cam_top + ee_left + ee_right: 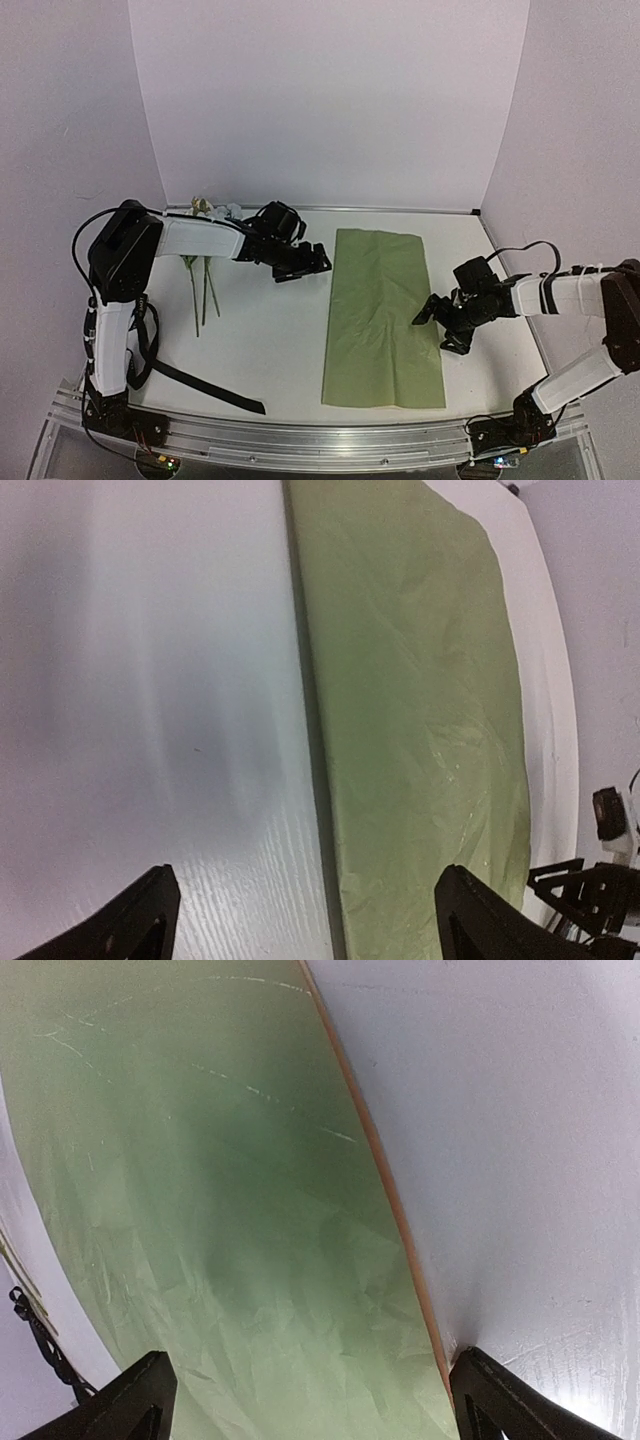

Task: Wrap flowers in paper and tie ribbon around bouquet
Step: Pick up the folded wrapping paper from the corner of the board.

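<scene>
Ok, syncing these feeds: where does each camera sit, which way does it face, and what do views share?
Top external: above and behind the arms, looking down on table, paper, flowers, ribbon; both arms, left gripper, right gripper show.
Left wrist: on the left arm, facing the paper's left edge; own fingertips show.
Right wrist: on the right arm, facing the paper's right edge; own fingertips show.
Shared: all three see the paper.
</scene>
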Robot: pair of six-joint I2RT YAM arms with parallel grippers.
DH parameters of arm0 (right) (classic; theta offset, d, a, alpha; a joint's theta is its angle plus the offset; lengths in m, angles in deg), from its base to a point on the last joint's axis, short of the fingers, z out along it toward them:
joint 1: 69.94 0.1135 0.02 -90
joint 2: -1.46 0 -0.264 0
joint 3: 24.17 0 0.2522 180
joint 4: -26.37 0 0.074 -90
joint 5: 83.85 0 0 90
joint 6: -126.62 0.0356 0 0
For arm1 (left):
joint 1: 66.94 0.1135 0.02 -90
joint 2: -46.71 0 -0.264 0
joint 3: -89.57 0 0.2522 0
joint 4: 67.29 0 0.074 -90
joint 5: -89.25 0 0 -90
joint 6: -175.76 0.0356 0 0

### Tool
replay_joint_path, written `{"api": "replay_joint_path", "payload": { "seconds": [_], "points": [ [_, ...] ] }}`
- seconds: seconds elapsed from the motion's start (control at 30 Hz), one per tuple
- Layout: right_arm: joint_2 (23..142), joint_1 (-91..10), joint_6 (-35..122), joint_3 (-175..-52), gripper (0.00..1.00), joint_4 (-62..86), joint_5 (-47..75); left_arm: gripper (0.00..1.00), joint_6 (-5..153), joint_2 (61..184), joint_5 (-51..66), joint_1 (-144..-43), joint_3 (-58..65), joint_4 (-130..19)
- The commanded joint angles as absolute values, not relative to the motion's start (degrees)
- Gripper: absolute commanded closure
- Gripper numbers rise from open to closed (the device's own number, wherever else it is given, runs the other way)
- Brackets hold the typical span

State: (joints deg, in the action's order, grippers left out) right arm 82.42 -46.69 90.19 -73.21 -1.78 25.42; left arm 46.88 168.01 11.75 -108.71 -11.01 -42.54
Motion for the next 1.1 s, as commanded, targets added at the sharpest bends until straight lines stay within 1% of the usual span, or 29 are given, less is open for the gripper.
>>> {"api": "replay_joint_path", "payload": {
  "seconds": [0.0, 0.07, 0.17, 0.27, 0.4, 0.7, 0.93, 1.03, 1.07],
  "points": [
    [86.10, -46.79, 91.89, -75.83, 0.09, -1.79, 25.67, 0.22, 47.64, 167.01, 15.32, -107.64, -10.42, -42.21],
    [87.68, -46.88, 91.74, -76.28, 0.15, -1.29, 26.22, 0.33, 47.63, 167.81, 16.96, -107.75, -10.57, -42.19],
    [88.38, -47.73, 91.73, -75.59, 0.26, 0.11, 26.45, 0.44, 47.39, 168.79, 19.01, -108.15, -10.42, -42.60],
    [87.70, -48.70, 91.54, -74.41, 0.34, 0.64, 26.51, 0.50, 47.50, 169.43, 19.46, -109.33, -10.37, -42.72],
    [87.06, -48.76, 90.76, -73.97, 0.42, 0.80, 26.68, 0.58, 47.15, 171.29, 19.84, -110.60, -10.92, -41.78],
    [86.84, -48.76, 89.98, -74.76, 0.72, 1.01, 27.65, 0.66, 46.57, 174.73, 20.10, -111.49, -11.95, -41.55],
    [86.18, -48.79, 89.80, -75.82, 0.90, 0.80, 28.63, 0.71, 46.28, 175.54, 19.81, -111.50, -12.37, -41.05],
    [85.97, -48.76, 89.79, -76.50, 1.00, 0.51, 29.34, 0.73, 46.33, 175.74, 19.90, -111.50, -12.60, -41.00],
    [85.87, -48.78, 89.70, -76.87, 1.00, 0.22, 29.52, 0.73, 46.31, 175.81, 19.90, -111.50, -12.67, -40.96]
  ]
}}
